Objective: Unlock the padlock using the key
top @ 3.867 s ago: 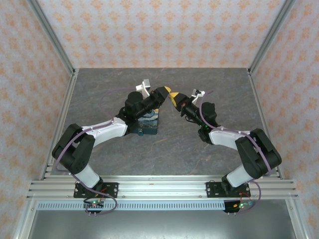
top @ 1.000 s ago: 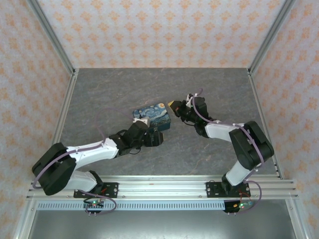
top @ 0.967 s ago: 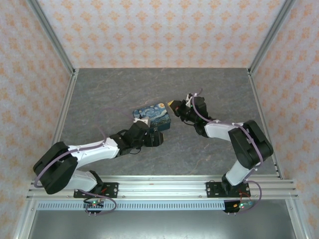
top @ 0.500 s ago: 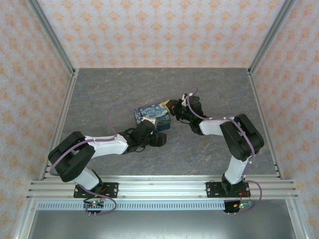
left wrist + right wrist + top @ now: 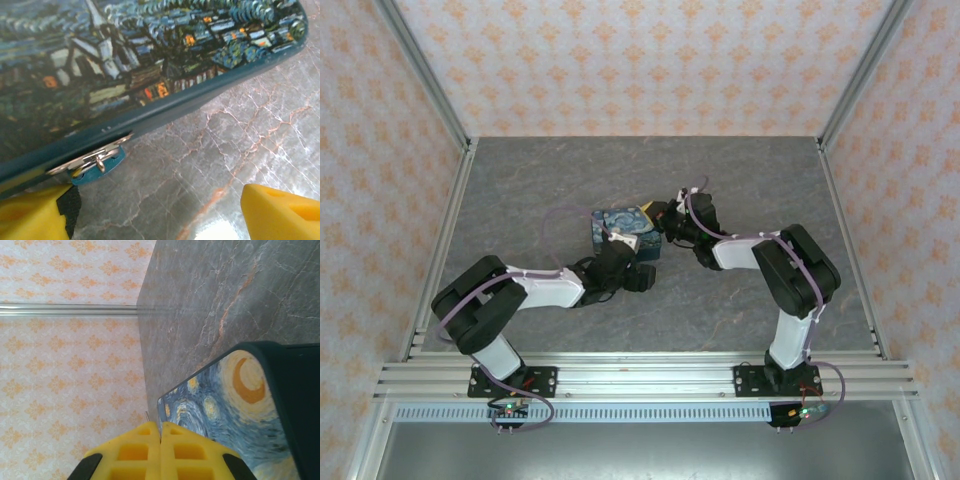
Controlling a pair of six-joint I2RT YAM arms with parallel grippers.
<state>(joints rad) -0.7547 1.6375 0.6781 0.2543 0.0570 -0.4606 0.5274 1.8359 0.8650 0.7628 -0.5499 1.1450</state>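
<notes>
While latch [image 5: 97,162] sits against box [image 5: 150,60] side | left gripper [image 5: 155,200] wide | right gripper [image 5: 160,432] closed, empty

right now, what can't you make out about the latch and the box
- latch: left wrist view, fixed at the box edge; fastened or not, unclear
- box's near side: top view, partly covered by the left arm
- box's rest: right wrist view, cut off by the frame edge
- whether the shut right claw touches it: unclear
</notes>
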